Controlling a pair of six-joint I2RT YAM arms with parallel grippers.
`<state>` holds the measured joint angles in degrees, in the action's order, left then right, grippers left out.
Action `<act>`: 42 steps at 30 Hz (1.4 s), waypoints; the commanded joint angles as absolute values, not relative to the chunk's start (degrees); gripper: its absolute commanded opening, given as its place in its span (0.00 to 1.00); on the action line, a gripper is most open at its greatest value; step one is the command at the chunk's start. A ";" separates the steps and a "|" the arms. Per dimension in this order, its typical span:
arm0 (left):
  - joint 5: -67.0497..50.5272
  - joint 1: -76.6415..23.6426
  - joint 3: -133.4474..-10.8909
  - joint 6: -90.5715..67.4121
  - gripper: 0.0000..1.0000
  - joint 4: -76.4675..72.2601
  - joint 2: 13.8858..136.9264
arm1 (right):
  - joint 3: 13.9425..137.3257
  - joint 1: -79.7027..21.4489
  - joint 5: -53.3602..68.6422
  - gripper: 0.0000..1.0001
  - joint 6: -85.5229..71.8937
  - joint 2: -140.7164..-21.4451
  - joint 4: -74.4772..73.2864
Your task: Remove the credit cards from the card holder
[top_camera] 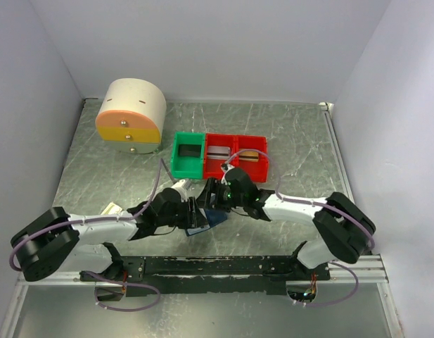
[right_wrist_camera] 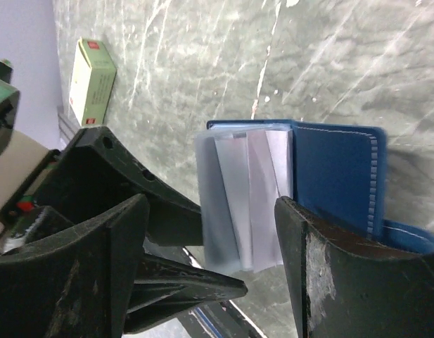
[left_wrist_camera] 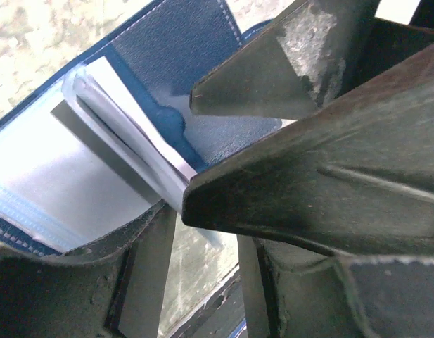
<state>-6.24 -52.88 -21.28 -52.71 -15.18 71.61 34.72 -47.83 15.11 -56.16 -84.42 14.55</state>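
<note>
Card holder (right_wrist_camera: 336, 176) resting on table (right_wrist_camera: 202, 56), left hand (top_camera: 180, 208) part open beside it; right hand (right_wrist_camera: 211, 204) spread wide astride pale credit cards (right_wrist_camera: 248, 204). Probably light, stiff, slick: best nipped at protruding edge.

My top view: high above the near edge, looking down the whole table (top_camera: 287, 130). My wrist views: very close, both on the card holder (right_wrist_camera: 336, 176).
</note>
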 commanded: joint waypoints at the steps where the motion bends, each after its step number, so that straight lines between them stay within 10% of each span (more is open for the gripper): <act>1: -7.90 -52.91 -24.50 -51.48 0.51 -22.55 73.77 | 37.43 -48.04 8.34 0.74 -53.84 -80.20 2.93; 9: -9.25 -52.91 -29.28 -49.51 0.53 -21.20 79.10 | 36.14 -45.95 -1.29 0.72 -52.23 -69.97 -8.92; 29: -9.70 -53.03 -28.28 -48.67 0.50 -16.65 81.95 | 38.84 -44.52 14.84 0.16 -43.87 -77.34 -1.39; 42: -5.16 -54.23 -27.88 -46.92 0.50 -9.76 74.94 | 35.10 -44.53 7.98 0.15 -42.57 -87.76 -2.98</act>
<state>-8.62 -53.76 -28.36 -48.29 -12.82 80.90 38.15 -44.69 11.70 -42.89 -86.48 -2.17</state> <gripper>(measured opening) 0.462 0.148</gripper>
